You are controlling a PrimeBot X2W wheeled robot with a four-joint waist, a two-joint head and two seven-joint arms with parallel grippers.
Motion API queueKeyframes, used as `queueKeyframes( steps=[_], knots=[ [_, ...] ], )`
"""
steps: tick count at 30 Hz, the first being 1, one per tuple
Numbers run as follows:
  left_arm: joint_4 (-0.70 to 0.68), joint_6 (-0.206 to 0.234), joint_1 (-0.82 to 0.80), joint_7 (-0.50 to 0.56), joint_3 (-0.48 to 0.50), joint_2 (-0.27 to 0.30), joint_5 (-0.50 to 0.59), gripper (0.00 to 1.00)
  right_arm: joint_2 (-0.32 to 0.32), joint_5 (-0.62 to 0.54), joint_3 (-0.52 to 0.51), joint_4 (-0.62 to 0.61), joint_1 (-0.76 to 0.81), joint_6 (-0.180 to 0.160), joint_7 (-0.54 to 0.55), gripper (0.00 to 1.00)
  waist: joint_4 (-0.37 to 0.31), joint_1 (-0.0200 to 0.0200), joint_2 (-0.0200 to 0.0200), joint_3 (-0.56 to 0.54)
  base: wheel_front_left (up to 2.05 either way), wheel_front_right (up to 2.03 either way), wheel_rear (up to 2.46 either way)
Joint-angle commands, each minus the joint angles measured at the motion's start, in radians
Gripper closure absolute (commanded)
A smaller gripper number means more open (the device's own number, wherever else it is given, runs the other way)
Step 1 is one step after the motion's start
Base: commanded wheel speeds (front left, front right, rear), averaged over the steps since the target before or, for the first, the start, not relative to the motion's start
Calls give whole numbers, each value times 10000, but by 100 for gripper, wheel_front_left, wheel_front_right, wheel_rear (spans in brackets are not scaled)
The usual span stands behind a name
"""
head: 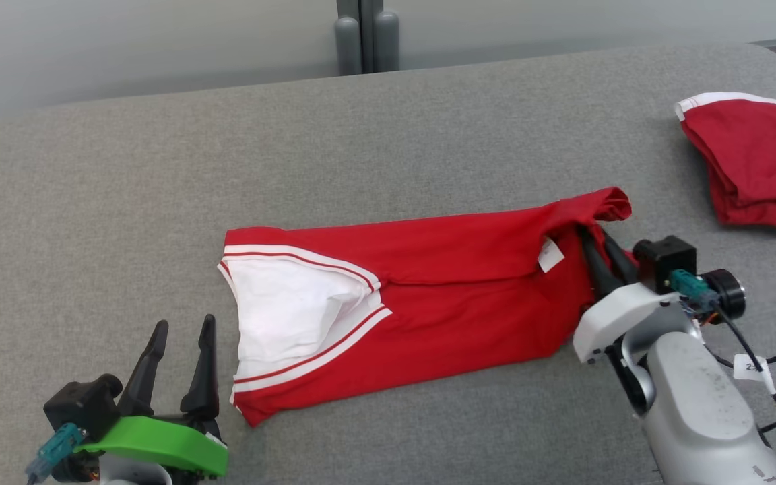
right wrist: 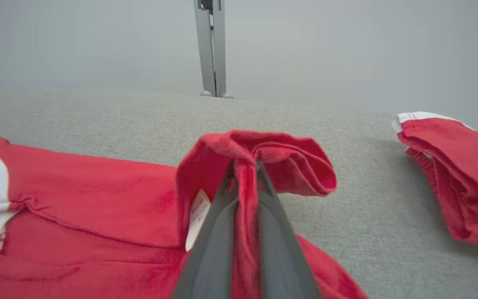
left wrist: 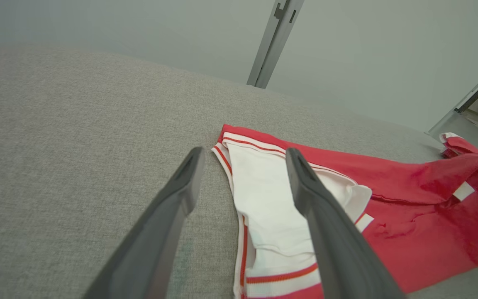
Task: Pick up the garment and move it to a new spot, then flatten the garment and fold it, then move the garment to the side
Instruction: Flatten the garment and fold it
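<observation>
Right wrist view: my right gripper (right wrist: 246,166) pinches the red garment (right wrist: 98,195) at its edge.
White tag (right wrist: 197,218): I can't read it.
Left gripper (head: 184,325): fingers spread.

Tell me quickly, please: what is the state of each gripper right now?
Left gripper: open, holding nothing.
Right gripper: shut on a raised edge of the red garment.

soft even light, faint shadows, wrist views bent at edges
</observation>
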Motion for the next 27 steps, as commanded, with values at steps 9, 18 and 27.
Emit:
queueKeyframes(
  steps=[9,18,27],
  knots=[
    [122,-160,-103,-30,-49,-184,79,0,71,1611,2706,-620,-426,-16,34,100,631,1,0,-65,0,0,0],
    [357,-352,-463,-30,-218,-522,205,0,69,3261,5187,-441,-1359,-16,255,100,1661,1,0,57,0,0,0],
    [695,-535,-839,-30,-413,-817,341,0,67,4618,7075,306,-2012,-16,555,100,2444,1,0,213,0,0,0]
  ],
)
